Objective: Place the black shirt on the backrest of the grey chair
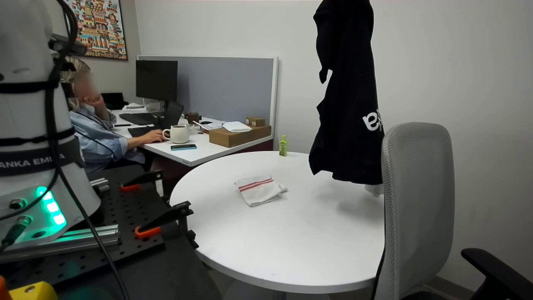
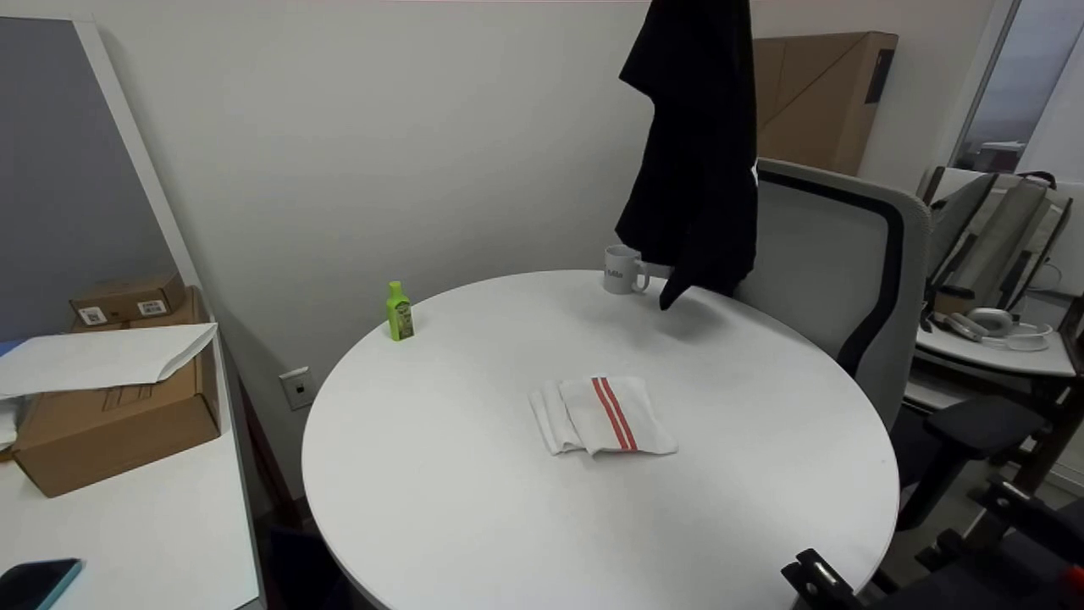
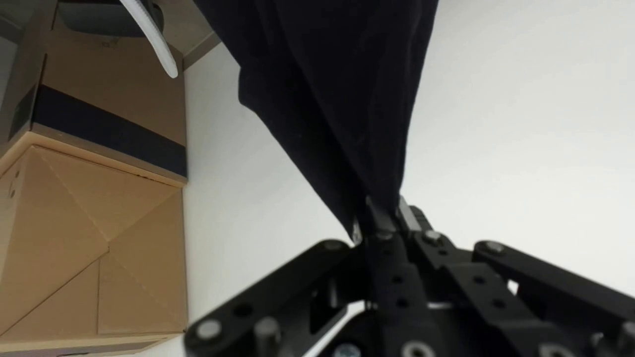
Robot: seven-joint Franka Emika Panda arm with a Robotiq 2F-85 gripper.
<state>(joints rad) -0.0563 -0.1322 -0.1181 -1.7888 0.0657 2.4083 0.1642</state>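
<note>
Over the round table point(image 1: 300, 246), holding the black shirt point(image 1: 349, 100) pinched in the tight gripper point(image 3: 383, 213): dangling long and straight down, beside the grey chair point(image 1: 420, 204), with hem seemingly below the top of the backrest point(image 2: 828, 258) (touching or apart, hard to say), probably wanting up first, then across.

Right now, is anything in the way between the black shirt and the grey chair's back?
Nothing I can see: the black shirt hangs beside the grey chair's backrest. The mug sits low on the round table, so probably isn't blocking.
</note>
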